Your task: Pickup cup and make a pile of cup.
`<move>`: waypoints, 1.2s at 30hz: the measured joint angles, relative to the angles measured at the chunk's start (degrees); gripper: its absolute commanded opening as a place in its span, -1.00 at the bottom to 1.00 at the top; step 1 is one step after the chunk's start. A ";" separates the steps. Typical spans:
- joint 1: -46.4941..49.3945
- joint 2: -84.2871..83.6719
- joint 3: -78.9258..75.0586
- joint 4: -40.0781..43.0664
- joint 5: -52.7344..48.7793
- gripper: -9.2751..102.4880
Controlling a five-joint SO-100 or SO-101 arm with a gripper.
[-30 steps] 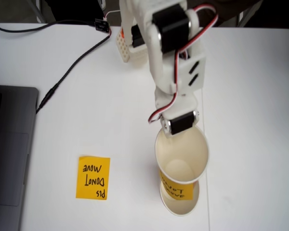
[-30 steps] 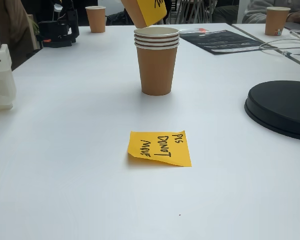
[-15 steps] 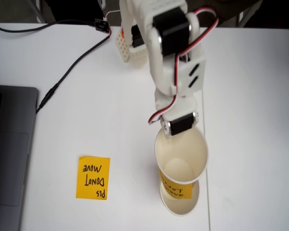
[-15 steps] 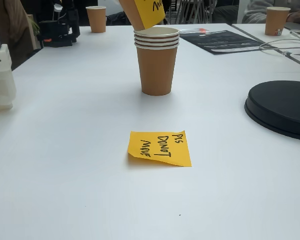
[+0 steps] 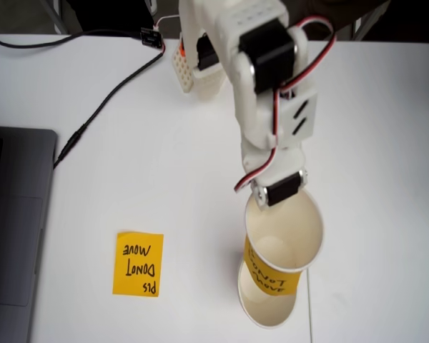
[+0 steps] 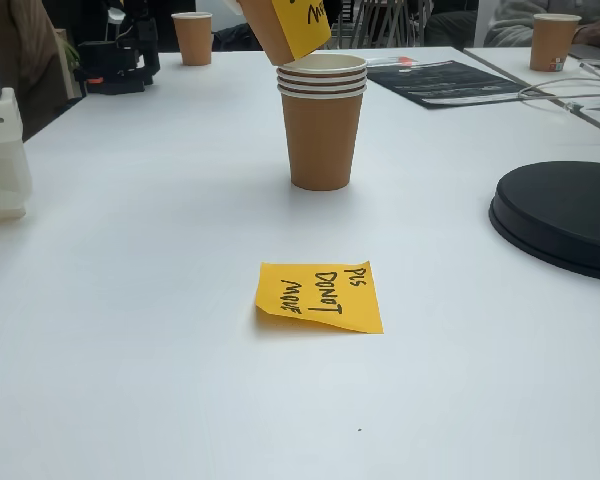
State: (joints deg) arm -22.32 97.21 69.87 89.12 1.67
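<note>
White table (image 5: 129,143): stack (image 6: 322,120) shifted right, labelled cup (image 5: 282,246) apparently touching its rim

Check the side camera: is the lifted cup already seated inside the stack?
No. The lifted cup hangs tilted, its base at the stack rim, not seated.

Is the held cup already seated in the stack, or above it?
Above it. The held cup hangs tilted, its base touching the rim of the stack, not sunk inside.
</note>
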 measured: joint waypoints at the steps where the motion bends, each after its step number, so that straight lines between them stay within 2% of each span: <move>1: 0.00 -0.26 -0.18 0.00 0.00 -0.96; 36: 0.09 2.46 -3.60 0.35 0.00 -0.96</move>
State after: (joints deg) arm -22.24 99.67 66.27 89.47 1.67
